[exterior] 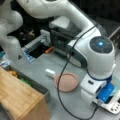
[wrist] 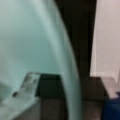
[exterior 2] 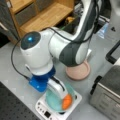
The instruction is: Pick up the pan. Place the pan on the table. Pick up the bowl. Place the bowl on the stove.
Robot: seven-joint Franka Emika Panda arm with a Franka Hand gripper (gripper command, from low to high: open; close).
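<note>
The light teal bowl (exterior 2: pixel 58 100), with an orange food piece (exterior 2: pixel 67 101) inside, sits on the white stove (exterior 2: pixel 41 108) at a front view's bottom. My gripper (exterior 2: pixel 57 88) reaches down at the bowl's near rim, one finger inside the bowl. In the wrist view the bowl (wrist: pixel 32 42) fills the left, with a finger (wrist: pixel 26 86) against its inner wall and the stove's black top (wrist: pixel 75 37) behind. The dusty-pink pan (exterior: pixel 66 82) with its white handle (exterior: pixel 50 73) lies flat on the grey table (exterior: pixel 37 66), apart from the gripper. The arm partly hides the pan (exterior 2: pixel 78 71).
A steel toaster oven (exterior 2: pixel 107 93) stands at a front view's right, close to the stove. A wooden shelf unit (exterior 2: pixel 42 13) is at that view's top. A bamboo board (exterior: pixel 18 96) and a dark tray (exterior: pixel 35 83) lie at a front view's left. A black cable (exterior: pixel 60 87) hangs over the pan.
</note>
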